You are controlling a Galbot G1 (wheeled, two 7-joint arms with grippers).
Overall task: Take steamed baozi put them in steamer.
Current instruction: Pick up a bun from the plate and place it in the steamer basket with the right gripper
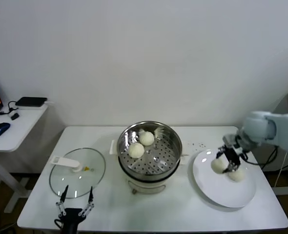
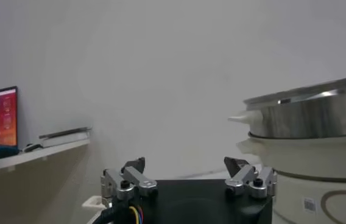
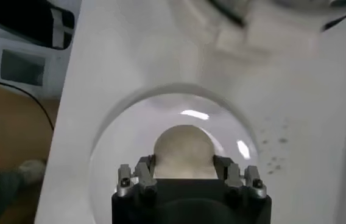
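Baozi clamped between the right gripper fingers over the plate, which lies just right of the steamer; a second bun lies on the plate beside it. Two more buns sit in the steamer basket. Right arm reaches in from the steamer's right, wrist angled down. Left gripper, jaws spread wide, idles near the glass lid left of the steamer. No legible writing.
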